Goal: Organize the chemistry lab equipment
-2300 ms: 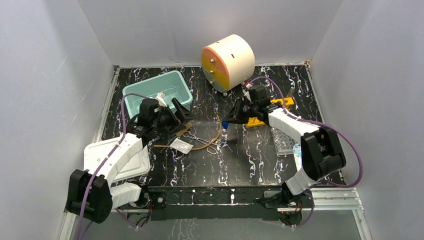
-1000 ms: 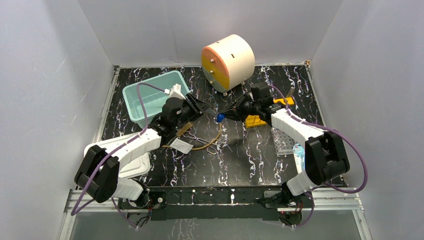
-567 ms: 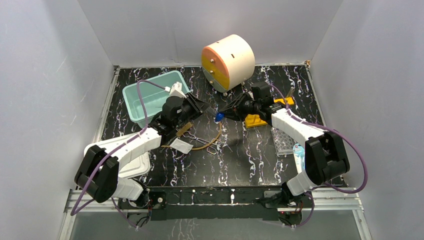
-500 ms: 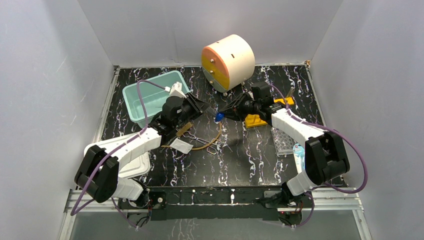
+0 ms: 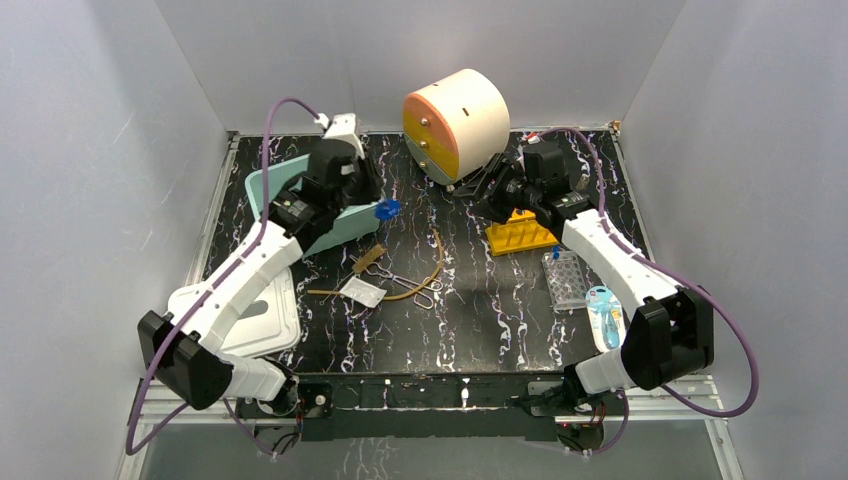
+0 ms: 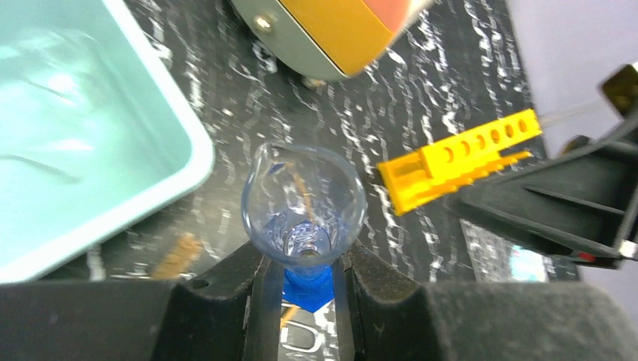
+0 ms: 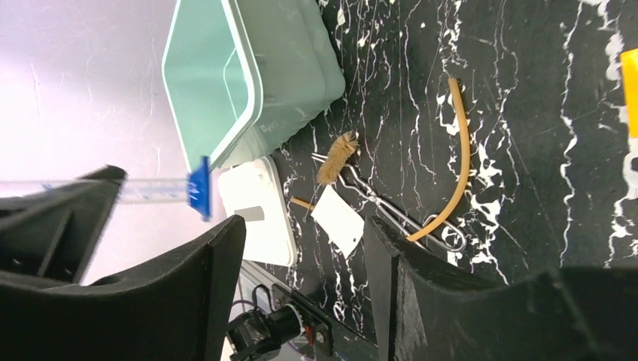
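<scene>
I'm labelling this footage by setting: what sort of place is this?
Likely a robot test cell staged as a chemistry bench: plain grey walls box in a marbled black table, with a yellow holed rack, clear well plate and a blue-footed measuring cylinder in the left tool.

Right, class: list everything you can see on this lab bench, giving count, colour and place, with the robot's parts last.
bin: one, teal, far left
drum: one, cream and orange, far centre
blue-footed measuring cylinder: one, clear, held beside the bin
rack: one, yellow, right of centre
well plate: one, clear, right
brush: one, brown, centre
forceps: one, metal, centre
packet: one, white, centre
hose: one, tan, centre
lidded box: one, white, near left
wrapped item: one, light blue, near right
left gripper: shut on cylinder
right gripper: open, near drum
</scene>
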Action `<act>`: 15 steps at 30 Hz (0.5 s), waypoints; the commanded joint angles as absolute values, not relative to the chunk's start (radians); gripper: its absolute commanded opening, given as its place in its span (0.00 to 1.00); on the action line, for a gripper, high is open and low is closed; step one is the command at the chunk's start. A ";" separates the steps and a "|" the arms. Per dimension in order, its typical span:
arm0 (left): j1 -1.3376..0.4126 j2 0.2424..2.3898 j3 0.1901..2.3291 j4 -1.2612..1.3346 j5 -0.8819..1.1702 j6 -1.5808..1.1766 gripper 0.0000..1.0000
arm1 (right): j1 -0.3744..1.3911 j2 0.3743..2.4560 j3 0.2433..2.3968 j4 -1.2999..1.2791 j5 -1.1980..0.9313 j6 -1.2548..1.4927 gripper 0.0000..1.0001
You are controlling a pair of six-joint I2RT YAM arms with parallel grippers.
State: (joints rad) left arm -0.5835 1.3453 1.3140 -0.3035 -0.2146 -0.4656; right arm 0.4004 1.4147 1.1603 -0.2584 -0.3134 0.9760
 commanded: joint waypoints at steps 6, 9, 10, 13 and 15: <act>-0.299 1.408 1.541 -0.566 -0.238 -0.107 0.00 | 0.370 1.405 1.182 -0.291 -0.335 0.911 0.66; -0.272 1.489 1.591 -0.618 -0.217 0.025 0.00 | 0.368 1.421 1.192 -0.296 -0.353 0.907 0.66; -0.270 1.518 1.596 -0.631 -0.210 0.064 0.00 | 0.368 1.429 1.202 -0.307 -0.356 0.900 0.65; -0.269 1.569 1.575 -0.651 -0.215 0.161 0.00 | 0.368 1.453 1.236 -0.332 -0.358 0.876 0.65; -0.268 1.606 1.563 -0.668 -0.248 0.205 0.00 | 0.368 1.466 1.255 -0.339 -0.362 0.874 0.66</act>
